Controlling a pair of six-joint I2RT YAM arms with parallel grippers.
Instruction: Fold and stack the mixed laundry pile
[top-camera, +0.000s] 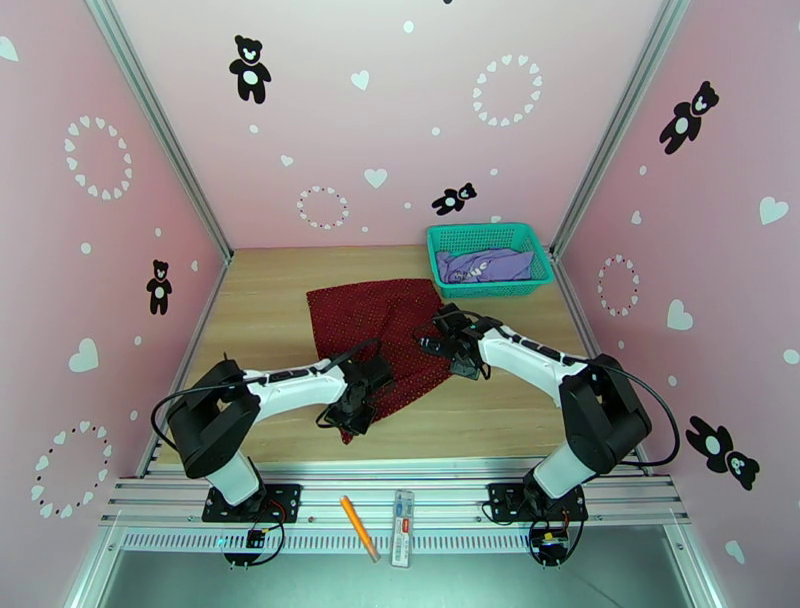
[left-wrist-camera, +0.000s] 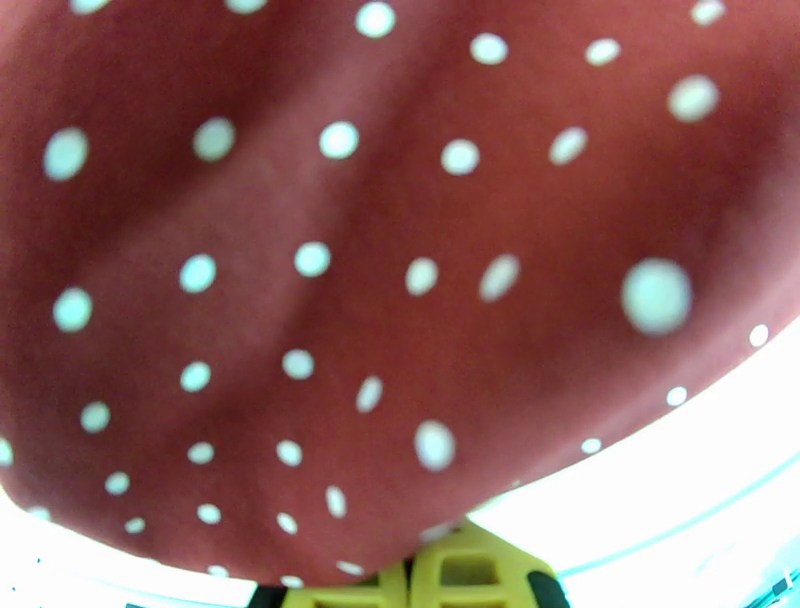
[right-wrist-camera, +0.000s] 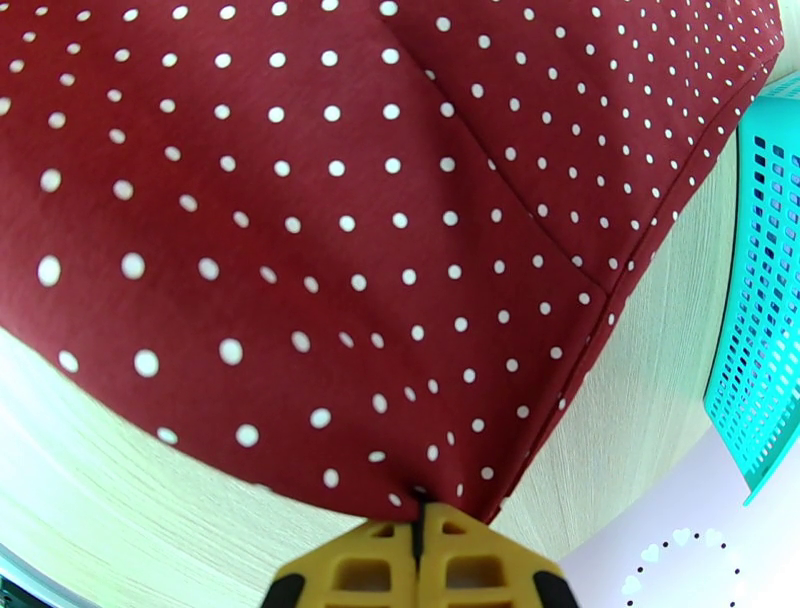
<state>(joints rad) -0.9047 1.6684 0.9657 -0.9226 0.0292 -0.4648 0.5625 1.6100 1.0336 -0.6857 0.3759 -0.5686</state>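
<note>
Dark red dotted cloth (right-wrist-camera: 350, 200) sits pinched between each arm's closed jaws.

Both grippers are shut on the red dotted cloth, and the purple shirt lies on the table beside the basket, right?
No: the top view shows the purple shirt inside the basket, not beside it. The left gripper and right gripper are shut on the red dotted cloth.

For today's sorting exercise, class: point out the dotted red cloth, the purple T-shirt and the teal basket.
dotted red cloth (top-camera: 375, 310), top view, its flat middle.
purple T-shirt (top-camera: 485, 265), top view, crumpled middle, inside the basket.
teal basket (top-camera: 495, 288), top view, near wall.
</note>
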